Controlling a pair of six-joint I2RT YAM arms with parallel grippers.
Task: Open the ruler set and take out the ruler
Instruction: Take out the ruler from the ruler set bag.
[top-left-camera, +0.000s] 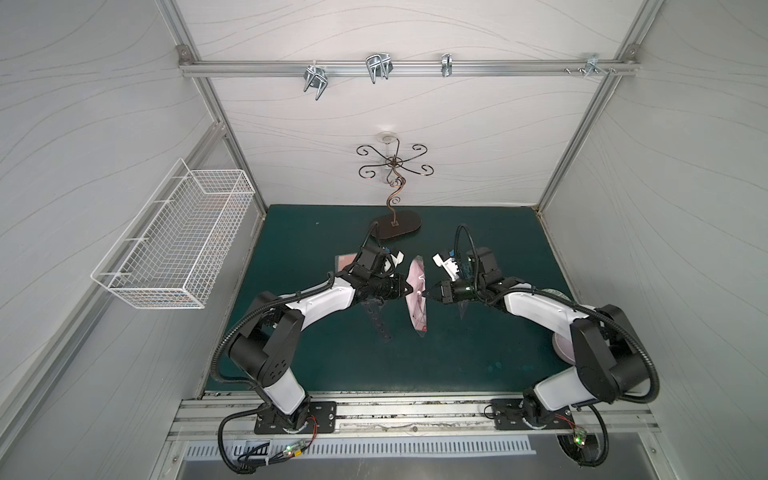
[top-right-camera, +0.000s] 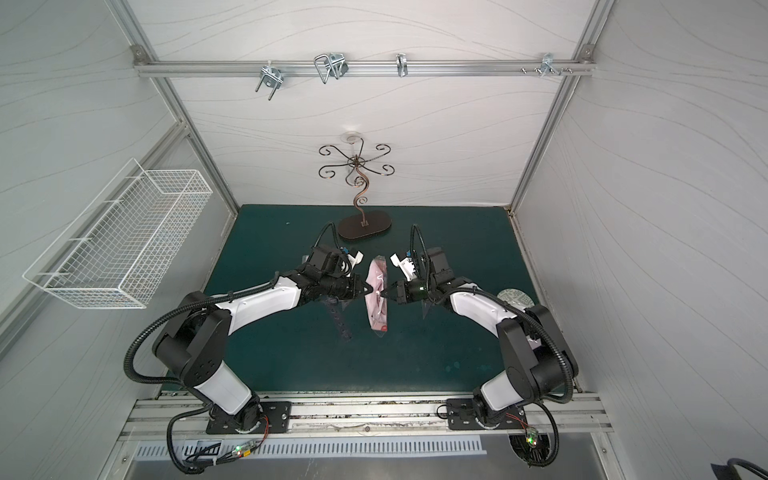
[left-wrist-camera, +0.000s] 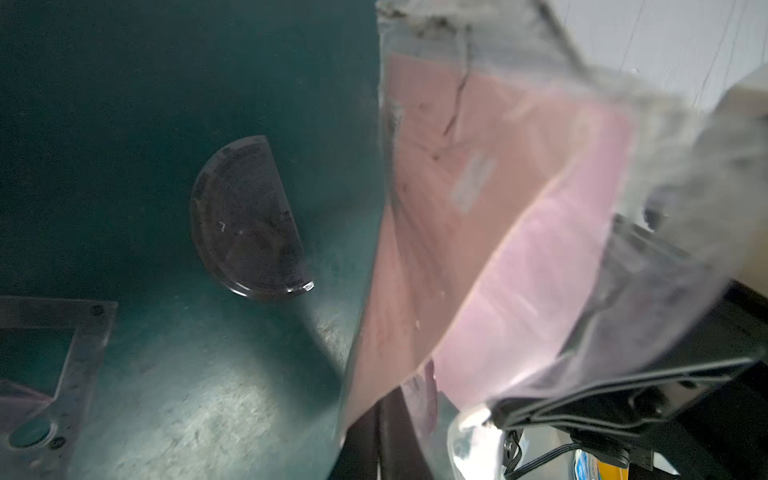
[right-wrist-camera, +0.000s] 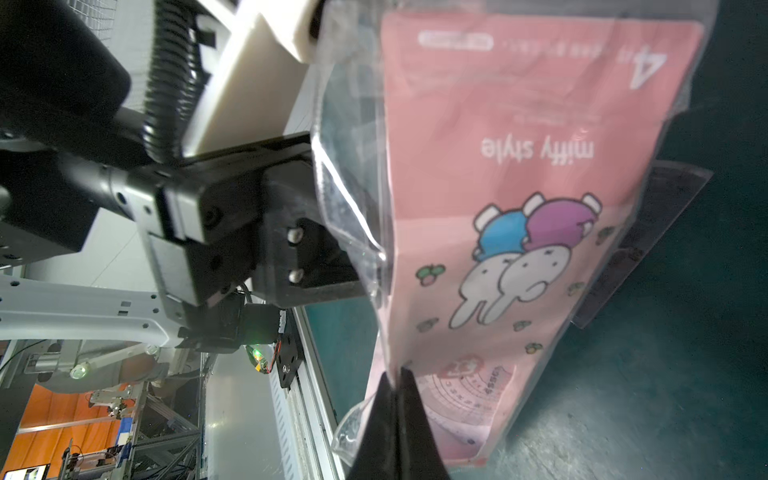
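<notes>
**Jaws.** The left gripper (top-left-camera: 405, 286) and the right gripper (top-left-camera: 428, 294) are each pressed together on a pinch of clear film. They grip opposite walls of the ruler set pouch (top-left-camera: 415, 270). In the right wrist view the dark tips of the right gripper (right-wrist-camera: 395, 376) meet on the film with no gap.

**Location.** The pouch hangs edge-up between the arms, clear of the green mat (top-left-camera: 457, 361) and near its centre. A pink card insert (right-wrist-camera: 519, 208) sits inside.

**Surroundings.** A long holed strip, judged to be the ruler (top-left-camera: 379, 322), lies flat on the mat at 7 o'clock from the pouch. A set square (top-left-camera: 464, 309) lies at 4 o'clock. A protractor (left-wrist-camera: 249, 220) shows in the left wrist view.

**Handling.** The film is judged light, limp and slick, so it should be pinched near the mouth seam. The card gives the only stiffness. The ruler is judged thin, rigid and hard to get under, and is best taken across one end.
</notes>
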